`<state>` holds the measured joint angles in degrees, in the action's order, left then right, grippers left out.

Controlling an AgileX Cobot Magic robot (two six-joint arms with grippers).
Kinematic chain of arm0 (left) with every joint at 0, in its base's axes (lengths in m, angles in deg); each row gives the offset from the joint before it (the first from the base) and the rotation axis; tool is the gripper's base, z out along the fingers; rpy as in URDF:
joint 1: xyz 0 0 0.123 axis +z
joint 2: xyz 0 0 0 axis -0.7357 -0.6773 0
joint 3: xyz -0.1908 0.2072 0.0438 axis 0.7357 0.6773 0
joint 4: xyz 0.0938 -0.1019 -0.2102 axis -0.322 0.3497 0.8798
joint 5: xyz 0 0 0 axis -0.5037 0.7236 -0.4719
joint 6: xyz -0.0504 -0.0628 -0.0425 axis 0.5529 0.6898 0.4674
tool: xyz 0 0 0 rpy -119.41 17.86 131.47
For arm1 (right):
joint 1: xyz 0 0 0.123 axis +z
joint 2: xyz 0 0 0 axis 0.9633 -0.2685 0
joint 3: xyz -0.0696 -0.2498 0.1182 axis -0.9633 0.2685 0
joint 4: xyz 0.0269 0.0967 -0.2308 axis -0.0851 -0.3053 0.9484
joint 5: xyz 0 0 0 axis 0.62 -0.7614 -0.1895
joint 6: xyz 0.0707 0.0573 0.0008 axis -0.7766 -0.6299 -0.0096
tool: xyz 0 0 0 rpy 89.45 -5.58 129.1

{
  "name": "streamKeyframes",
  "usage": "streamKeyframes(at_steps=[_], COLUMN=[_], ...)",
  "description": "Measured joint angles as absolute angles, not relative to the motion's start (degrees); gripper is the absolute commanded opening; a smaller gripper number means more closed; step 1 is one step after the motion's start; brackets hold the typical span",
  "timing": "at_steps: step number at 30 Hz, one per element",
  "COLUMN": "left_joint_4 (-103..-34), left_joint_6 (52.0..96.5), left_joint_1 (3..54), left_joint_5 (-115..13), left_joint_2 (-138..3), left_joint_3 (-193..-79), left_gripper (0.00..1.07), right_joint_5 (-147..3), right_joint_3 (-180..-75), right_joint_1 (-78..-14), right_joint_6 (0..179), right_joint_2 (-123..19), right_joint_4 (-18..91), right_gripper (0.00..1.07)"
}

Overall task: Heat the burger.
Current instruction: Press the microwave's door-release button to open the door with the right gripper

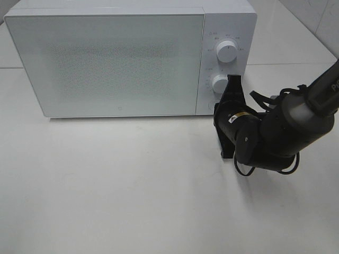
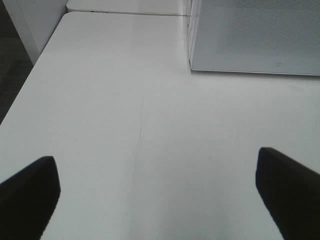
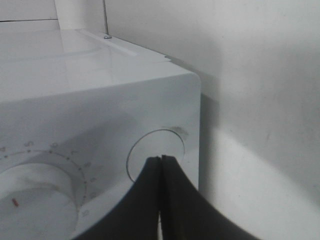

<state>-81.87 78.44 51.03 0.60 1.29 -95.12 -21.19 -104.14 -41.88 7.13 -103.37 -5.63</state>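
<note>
Trouble could come from a small slip. The right gripper [image 3: 161, 159] has its tips pressed together, with nothing pinched, and is held at the round button [image 3: 150, 145] at about five o'clock on the microwave [image 1: 106, 58] front. If the push is aimed badly, the lower knob [image 1: 219, 83], just beside the button at twelve o'clock, could be bumped and turned. If too much force is used, the microwave could be shoved back on the table [image 1: 132, 190]. The burger is not seen anywhere. The door is shut and cloudy, so it cannot be told whether the burger is inside. The left gripper [image 2: 155, 160] is spread wide over the bare table on the microwave's nine o'clock side.
</note>
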Motion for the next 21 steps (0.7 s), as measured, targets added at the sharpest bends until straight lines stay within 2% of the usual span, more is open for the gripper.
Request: streamKeyframes(at_steps=[21], left_joint_4=[-81.9], left_joint_6=[78.4], left_joint_1=[51.0], left_joint_5=[0.6], left_joint_2=[1.3], left_joint_3=[-95.1], left_gripper=[1.00], right_joint_5=[-22.6], right_joint_3=[-108.7], right_joint_1=[-43.0], right_joint_6=[7.4], right_joint_2=[-106.9], right_joint_4=[-6.6], right_gripper=[0.00])
